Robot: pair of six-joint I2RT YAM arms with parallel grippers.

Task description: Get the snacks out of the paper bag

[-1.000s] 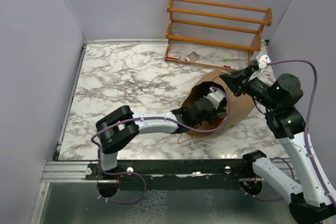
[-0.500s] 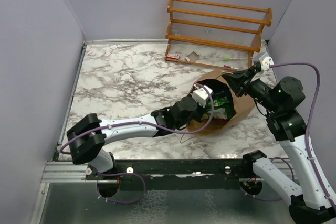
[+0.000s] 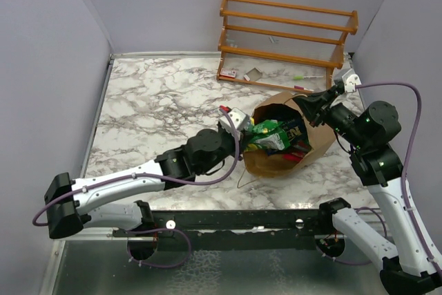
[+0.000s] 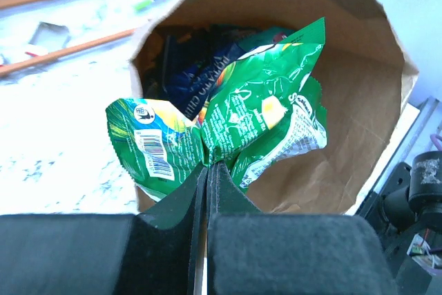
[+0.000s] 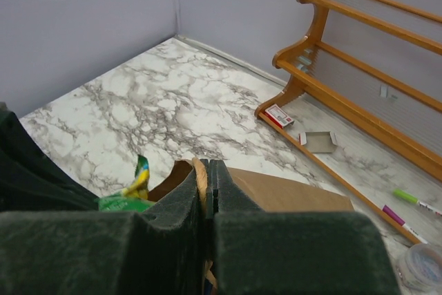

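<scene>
- Since a second ago, left gripper (image 4: 207, 166) has backed out of the paper bag (image 3: 319, 148).
- Its jaws clamp the green-yellow packet (image 4: 243, 119), which sits at the bag mouth just ahead of the fingertips.
- Dark blue packet (image 4: 197, 74) lies deeper inside.
- Right gripper (image 5: 207, 174) is pinched shut on the bag's upper rim.

Bright even light, left-wrist view overexposed

Grey-veined white marble desk (image 3: 152, 101), brown paper bag (image 3: 319, 144) lying on its side at right, orange wooden rack (image 3: 286, 39) at far edge, red-white scrap (image 3: 230, 74) and grey scrap (image 3: 253, 72) at its foot
</scene>
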